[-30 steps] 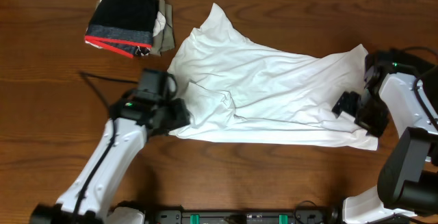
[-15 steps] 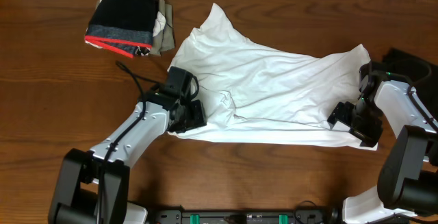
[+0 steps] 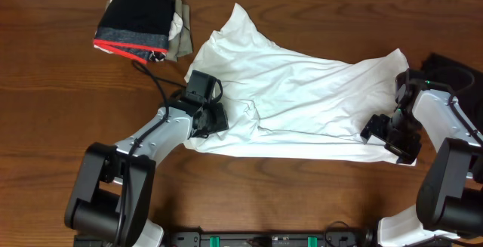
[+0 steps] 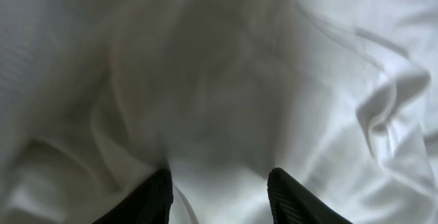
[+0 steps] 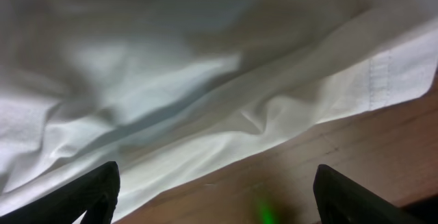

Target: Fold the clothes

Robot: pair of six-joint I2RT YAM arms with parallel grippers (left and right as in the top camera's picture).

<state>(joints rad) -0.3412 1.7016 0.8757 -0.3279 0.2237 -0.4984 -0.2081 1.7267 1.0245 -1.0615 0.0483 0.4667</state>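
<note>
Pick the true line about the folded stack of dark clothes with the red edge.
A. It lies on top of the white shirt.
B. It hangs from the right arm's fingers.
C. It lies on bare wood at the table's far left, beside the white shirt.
C: the folded stack of dark clothes with a red edge rests on the brown wooden table at its far left, beside the large white short-sleeved cloth shirt.

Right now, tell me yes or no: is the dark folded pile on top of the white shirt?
No, the dark pile rests on bare table beside the white shirt, not on it.
</note>
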